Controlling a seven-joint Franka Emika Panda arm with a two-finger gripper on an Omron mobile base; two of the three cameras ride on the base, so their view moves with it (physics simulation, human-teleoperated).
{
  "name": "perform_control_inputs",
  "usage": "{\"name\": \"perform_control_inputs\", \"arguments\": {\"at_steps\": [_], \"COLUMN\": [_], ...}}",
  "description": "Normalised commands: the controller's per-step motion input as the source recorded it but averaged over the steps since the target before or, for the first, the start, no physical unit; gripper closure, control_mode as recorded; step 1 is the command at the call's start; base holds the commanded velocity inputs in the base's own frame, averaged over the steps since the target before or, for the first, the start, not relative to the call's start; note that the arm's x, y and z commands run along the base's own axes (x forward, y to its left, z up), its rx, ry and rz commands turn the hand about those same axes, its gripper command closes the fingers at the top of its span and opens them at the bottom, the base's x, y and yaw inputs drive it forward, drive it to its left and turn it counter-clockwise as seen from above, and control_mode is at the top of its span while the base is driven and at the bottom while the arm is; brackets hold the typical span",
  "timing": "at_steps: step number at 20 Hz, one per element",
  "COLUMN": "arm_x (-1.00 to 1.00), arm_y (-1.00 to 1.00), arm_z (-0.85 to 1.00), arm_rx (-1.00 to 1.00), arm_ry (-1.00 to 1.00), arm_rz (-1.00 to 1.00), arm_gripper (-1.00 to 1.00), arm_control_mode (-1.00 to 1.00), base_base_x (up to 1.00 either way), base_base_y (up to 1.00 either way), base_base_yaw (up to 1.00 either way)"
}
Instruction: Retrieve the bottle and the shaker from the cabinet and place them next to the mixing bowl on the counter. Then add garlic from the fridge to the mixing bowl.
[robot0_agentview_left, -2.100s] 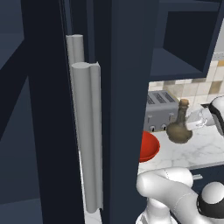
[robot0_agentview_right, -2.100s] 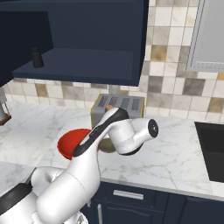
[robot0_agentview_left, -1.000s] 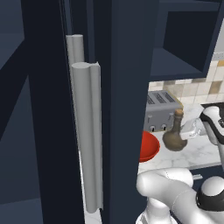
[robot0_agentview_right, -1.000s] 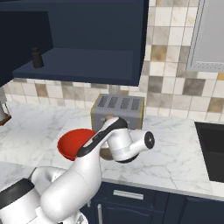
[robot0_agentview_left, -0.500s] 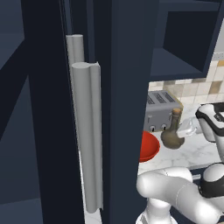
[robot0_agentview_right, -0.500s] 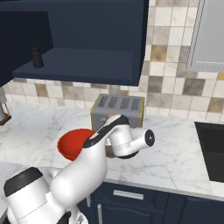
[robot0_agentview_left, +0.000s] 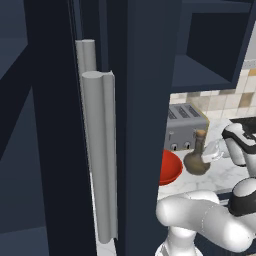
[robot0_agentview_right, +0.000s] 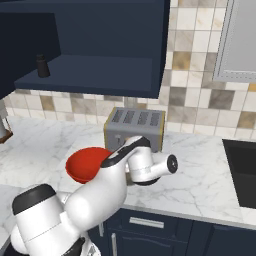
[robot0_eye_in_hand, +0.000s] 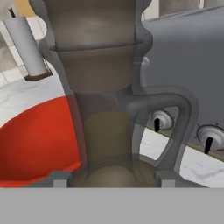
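You see the bottle (robot0_agentview_left: 196, 161), an olive-brown flask with squat belly, thin neck and tan cork, standing on the counter (robot0_agentview_right: 200, 172) between the red mixing bowl (robot0_agentview_left: 169, 167) and the grey toaster (robot0_agentview_right: 135, 127). The gripper (robot0_eye_in_hand: 113, 178) sits at its neck; you cannot tell if the jaws grip it. No lettering is readable. The black shaker (robot0_agentview_right: 43, 66) stands in the cabinet (robot0_agentview_right: 95, 45).

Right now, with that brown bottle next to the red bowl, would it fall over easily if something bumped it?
Probably not from a low bump: the bottle has a wide, squat belly on the counter. Its thin neck and cork sit high, so a push up there might tip it toward the mixing bowl. It looks like smooth glass, so likely slippery and breakable.
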Motion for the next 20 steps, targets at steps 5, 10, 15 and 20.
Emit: {"name": "perform_control_inputs", "arguments": {"at_steps": [5,10,15,20], "arm_x": [0.01,0.01,0.17,0.25], "arm_y": [-0.11,-0.17,-0.01,0.0], "arm_z": [-0.03,-0.04,-0.04,-0.1], "arm_rx": [-0.03,-0.02,-0.01,0.0], "arm_ry": [0.0,0.0,-0.03,-0.06], "arm_rz": [0.0,0.0,0.0,0.0], "arm_gripper": [1.0,1.0,1.0,1.0], "arm_control_mode": [-1.0,-1.0,-1.0,-1.0], "base_base_x": [0.0,0.0,0.0,0.0], "base_base_y": [0.0,0.0,0.0,0.0], "base_base_yaw": [0.0,0.0,0.0,0.0]}}
